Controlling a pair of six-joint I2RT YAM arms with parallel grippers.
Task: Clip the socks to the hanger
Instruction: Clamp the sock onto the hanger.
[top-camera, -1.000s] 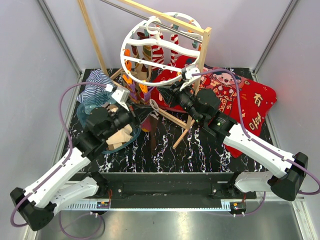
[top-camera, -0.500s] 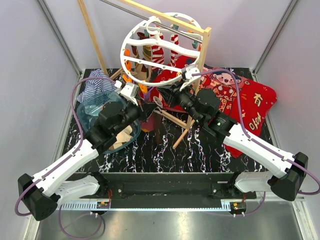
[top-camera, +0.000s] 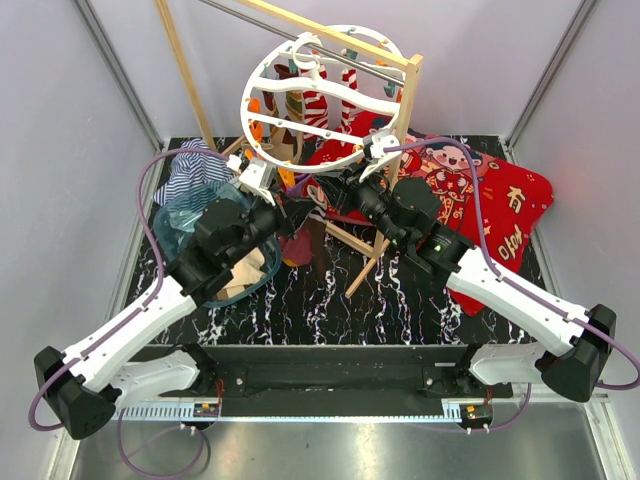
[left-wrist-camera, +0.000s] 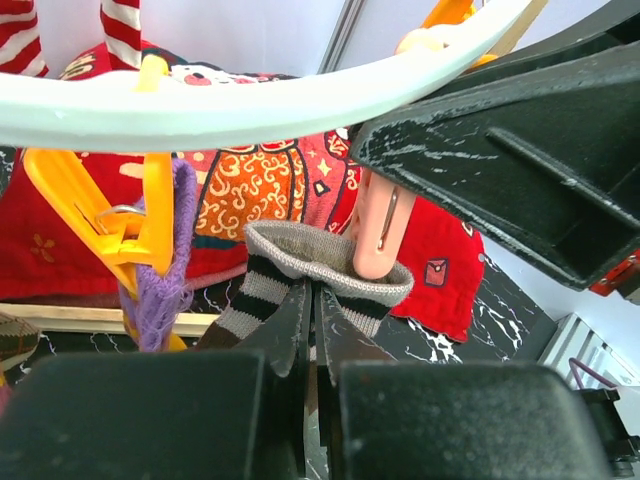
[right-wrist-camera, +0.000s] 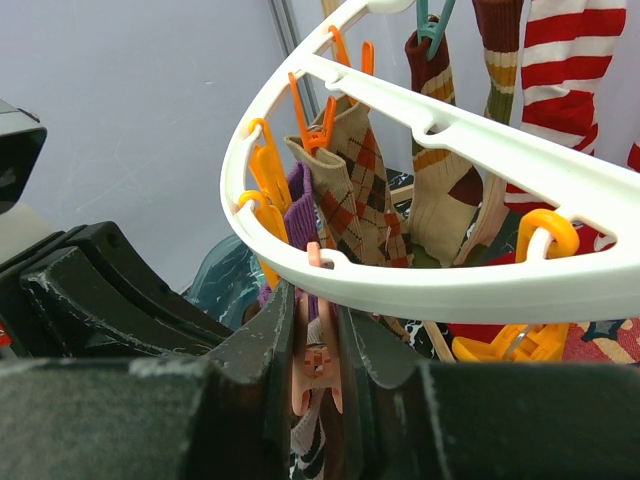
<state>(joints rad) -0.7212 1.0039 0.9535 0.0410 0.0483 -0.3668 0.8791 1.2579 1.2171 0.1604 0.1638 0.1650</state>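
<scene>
Pinched tight between the closed fingers of the left hand (left-wrist-camera: 312, 312): a grey and black striped sock (left-wrist-camera: 262, 290), gripped just under its grey cuff. Directly above this hand, with the cuff touching it, a peach clip (left-wrist-camera: 372, 235) dangling from the outer ring of the white hanger (left-wrist-camera: 230, 105). Squeezed in the closed right hand (right-wrist-camera: 315, 345), that same clip, taken at its upper half. Not possible to tell from these views whether its lower tips are parted enough. Hard to say also whether the cuff sits already between the tips or only against them; in the left wrist view, seems to lie around the tip from the near side.

Long axis of the sock: hanging down from the left hand toward the bench (top-camera: 330, 300), cuff opening upward. Long axis of the clip: upright, so nearly in line with the sock. Likely needs only a short lift straight up from the left hand, no move sideways. Nearer to the sock, the left hand; nearer to the clip, the right one, reaching in from the opposite side of the ring. Just left of the left hand, an orange clip (left-wrist-camera: 140, 225) already biting a purple sock (left-wrist-camera: 165, 290); probably better to keep apart from it.
</scene>
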